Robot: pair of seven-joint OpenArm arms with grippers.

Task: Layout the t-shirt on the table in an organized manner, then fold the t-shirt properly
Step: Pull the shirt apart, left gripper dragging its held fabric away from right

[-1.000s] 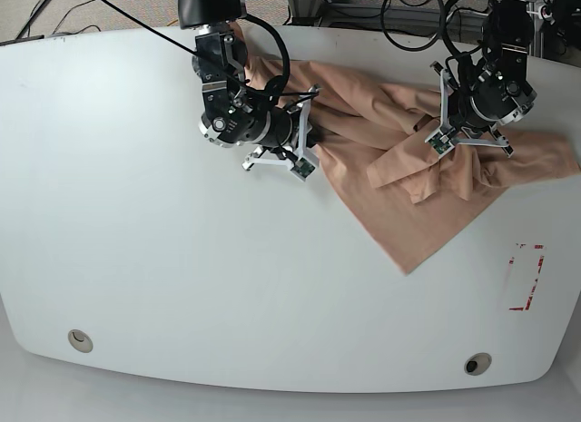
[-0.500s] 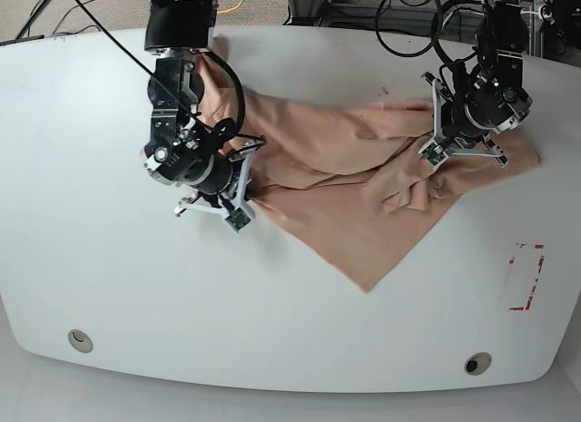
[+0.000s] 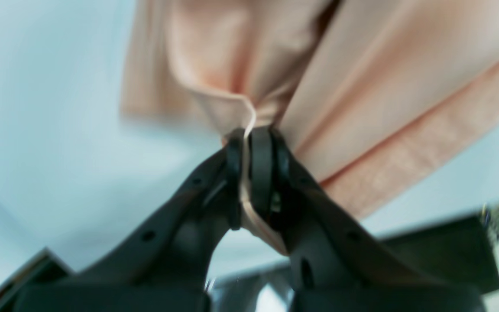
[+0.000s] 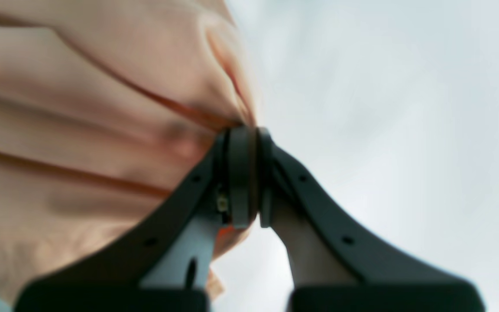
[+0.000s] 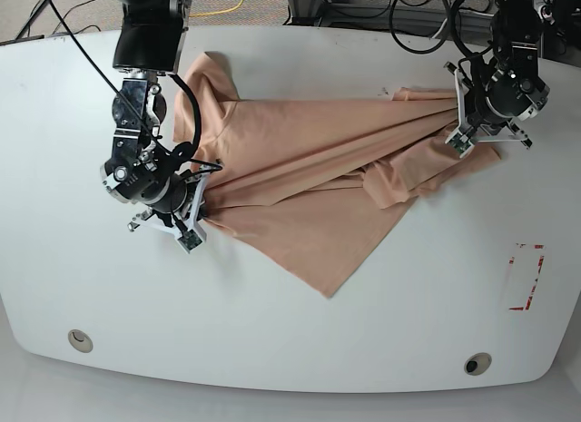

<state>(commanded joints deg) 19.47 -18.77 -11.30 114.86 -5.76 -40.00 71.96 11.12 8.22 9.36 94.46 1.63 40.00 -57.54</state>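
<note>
Fabric of the peach t-shirt (image 5: 313, 181) is stretched across the far half of the white table (image 5: 272, 331), pulled taut between the two arms so that long creases run from one grip to the other. Taking the t-shirt as the landmark: the right gripper (image 5: 198, 224) sits at its edge on the base view's left, and in the right wrist view the right gripper's (image 4: 244, 143) black jaws are pressed together on a bunched fold of the cloth, with pleats fanning away from the pinch. The left gripper (image 5: 457, 132) is at the shirt's opposite end, on the base view's right, and the left wrist view shows that gripper (image 3: 249, 138) clamped on a thin hem edge, a strip of fabric running down between the jaws. Between the two grips the cloth bunches into a wrinkled knot right of centre, and one pointed corner hangs toward the near edge of the table, lying flat. Another flap rises toward the far edge beside the right arm's dark housing. Well apart from the shirt, toward the near right, lies a red-tape rectangle mark (image 5: 526, 277); two round grommet holes (image 5: 80, 339) sit near the table's front edge, far from the cloth.
</note>
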